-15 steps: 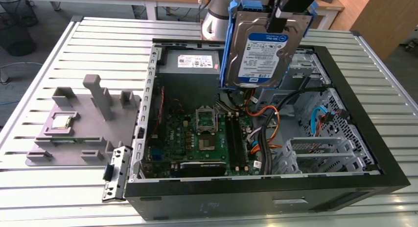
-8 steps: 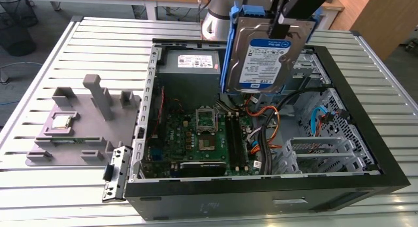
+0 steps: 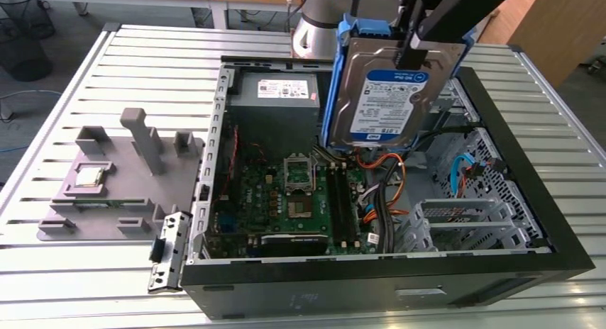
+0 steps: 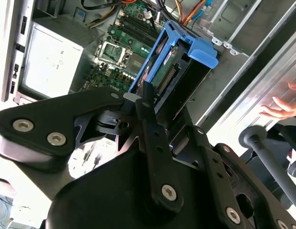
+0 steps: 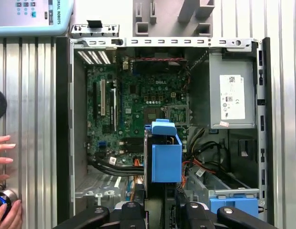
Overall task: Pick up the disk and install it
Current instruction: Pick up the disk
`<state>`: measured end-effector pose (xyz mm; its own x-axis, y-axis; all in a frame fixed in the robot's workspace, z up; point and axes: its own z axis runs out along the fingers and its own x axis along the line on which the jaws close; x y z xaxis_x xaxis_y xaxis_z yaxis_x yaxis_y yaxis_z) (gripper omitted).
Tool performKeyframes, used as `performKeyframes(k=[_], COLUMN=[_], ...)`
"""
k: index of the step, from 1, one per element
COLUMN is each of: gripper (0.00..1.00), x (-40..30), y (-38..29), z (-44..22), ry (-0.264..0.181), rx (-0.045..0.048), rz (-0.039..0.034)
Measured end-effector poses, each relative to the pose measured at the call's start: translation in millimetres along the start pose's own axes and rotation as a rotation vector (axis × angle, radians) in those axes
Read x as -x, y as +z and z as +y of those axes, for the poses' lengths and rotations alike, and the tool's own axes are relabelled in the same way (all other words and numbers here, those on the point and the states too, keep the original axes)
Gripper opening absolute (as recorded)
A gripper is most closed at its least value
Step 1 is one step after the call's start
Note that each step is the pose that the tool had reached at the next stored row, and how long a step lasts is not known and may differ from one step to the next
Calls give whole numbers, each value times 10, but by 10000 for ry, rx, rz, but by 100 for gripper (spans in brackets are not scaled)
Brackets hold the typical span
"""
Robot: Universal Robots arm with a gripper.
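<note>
The disk (image 3: pixel 387 96), a silver hard drive with a white and blue label in a blue plastic bracket, hangs upright above the open computer case (image 3: pixel 530 201). My gripper (image 3: pixel 410 58) is shut on its upper end. The disk's lower edge hovers over the motherboard (image 3: pixel 284 194) beside the memory slots. In the second wrist view the disk (image 4: pixel 173 71) points down into the case beyond the gripper (image 4: pixel 162 102). The first wrist view looks down the blue bracket of the disk (image 5: pixel 166 155) from the gripper (image 5: pixel 162 206).
A grey power-supply box (image 3: pixel 274 91) sits at the case's far end. A metal drive cage (image 3: pixel 473 217) and orange cables (image 3: pixel 393 176) lie at the exterior view's right. A grey fixture (image 3: pixel 123 180) holds a processor chip (image 3: pixel 90 176). A person's hand (image 5: pixel 5 148) rests beside the case.
</note>
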<state>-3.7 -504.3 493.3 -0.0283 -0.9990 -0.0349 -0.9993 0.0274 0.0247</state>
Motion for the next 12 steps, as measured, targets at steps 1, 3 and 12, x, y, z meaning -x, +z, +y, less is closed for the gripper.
performKeyframes(k=[1,3,12], gripper=[35,35,35], x=[-17,-48,-127], y=[0,0,-1], z=[-2,-4,-9], ry=[0,0,0], rx=[0,0,0], rz=[-1,-1,-1])
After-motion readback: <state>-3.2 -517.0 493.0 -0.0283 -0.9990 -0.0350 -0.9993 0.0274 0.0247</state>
